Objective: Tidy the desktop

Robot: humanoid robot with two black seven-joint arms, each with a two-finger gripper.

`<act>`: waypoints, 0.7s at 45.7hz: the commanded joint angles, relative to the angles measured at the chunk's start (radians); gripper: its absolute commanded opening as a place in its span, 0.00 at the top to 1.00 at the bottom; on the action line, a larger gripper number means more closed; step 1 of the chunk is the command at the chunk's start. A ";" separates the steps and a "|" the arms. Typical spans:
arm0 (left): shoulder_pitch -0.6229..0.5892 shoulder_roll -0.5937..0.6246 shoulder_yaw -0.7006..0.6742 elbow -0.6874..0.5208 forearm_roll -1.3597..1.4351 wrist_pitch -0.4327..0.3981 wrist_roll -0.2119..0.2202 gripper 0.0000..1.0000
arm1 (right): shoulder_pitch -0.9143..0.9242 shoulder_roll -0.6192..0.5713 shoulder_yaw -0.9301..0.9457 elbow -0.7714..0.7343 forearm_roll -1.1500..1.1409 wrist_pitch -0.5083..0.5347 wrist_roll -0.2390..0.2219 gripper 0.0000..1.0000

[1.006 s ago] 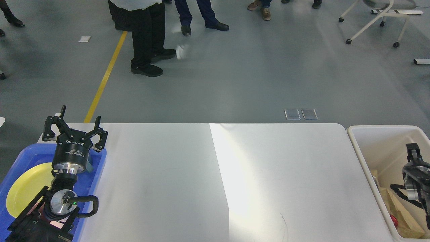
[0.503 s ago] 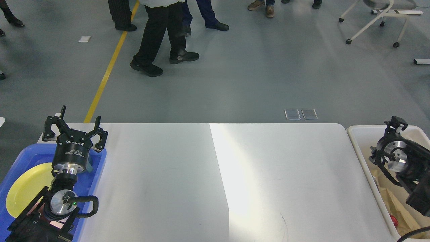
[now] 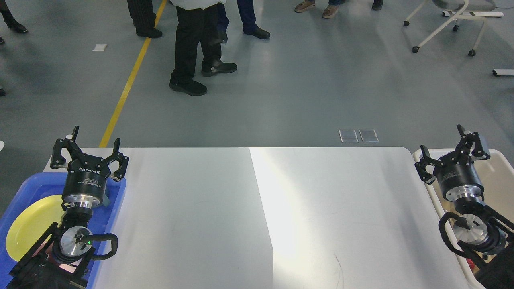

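Left arm parked, right arm moving, jaws spread wide, nothing held!

The desktop (image 3: 257, 216) lies bare between the left gripper (image 3: 89, 150) and right gripper (image 3: 453, 151), each empty-handed. Just behind the left jaws, a blue tray (image 3: 119, 196) holds a yellow plate (image 3: 28, 230); under the right jaws sits a cream bin (image 3: 496, 176), its contents mostly hidden by the arm. The risk, I'd judge: a careless swing clips the tray wall or bin rim. People (image 3: 192, 48) stand well beyond the fingertips.

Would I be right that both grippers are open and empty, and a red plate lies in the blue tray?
Not quite: the head view shows the plate is yellow, not red. It lies in the blue tray, and the left gripper and right gripper are open and empty.
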 commanded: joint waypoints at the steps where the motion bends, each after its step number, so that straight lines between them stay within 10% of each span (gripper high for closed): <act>1: 0.000 0.000 0.000 0.000 -0.001 0.000 0.000 0.04 | -0.036 0.041 0.010 0.038 -0.118 0.002 0.043 0.00; 32: 0.000 0.000 0.000 0.000 -0.001 0.000 0.000 0.04 | -0.135 0.134 0.147 0.153 -0.227 -0.012 0.048 0.00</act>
